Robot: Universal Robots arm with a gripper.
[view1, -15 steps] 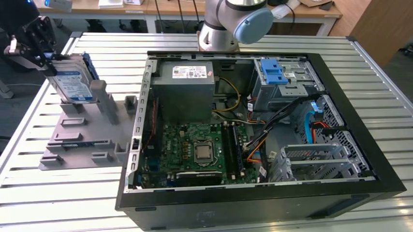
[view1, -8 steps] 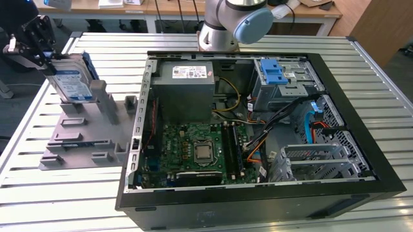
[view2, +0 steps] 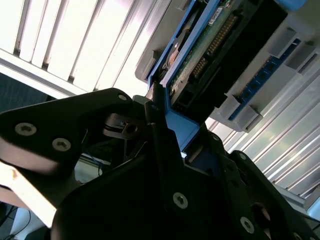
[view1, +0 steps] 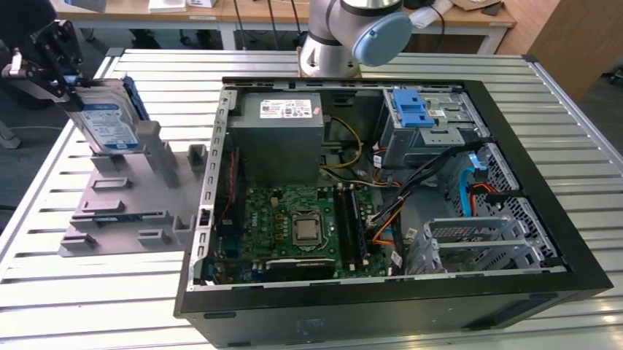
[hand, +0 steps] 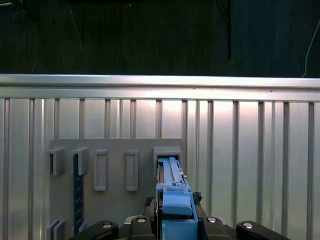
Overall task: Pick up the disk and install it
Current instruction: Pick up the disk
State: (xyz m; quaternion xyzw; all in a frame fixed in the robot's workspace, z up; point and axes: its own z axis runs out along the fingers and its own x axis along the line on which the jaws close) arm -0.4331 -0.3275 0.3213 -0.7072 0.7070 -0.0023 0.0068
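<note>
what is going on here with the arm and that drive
The arm's tool is closed on the top edge of the disk. The disk stands upright in a grey slotted holder on the table, to the exterior view's left of the open computer case. The disk is not yet in the case.

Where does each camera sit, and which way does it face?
Exterior view: off the arm, looking down on the table, open computer case and grey holder; arm and gripper show.
First wrist view: looks down past the gripper onto the holder.
Second wrist view: close along the gripper at the circuit-board face of the disk.
All share the disk, clasped by the gripper.
</note>
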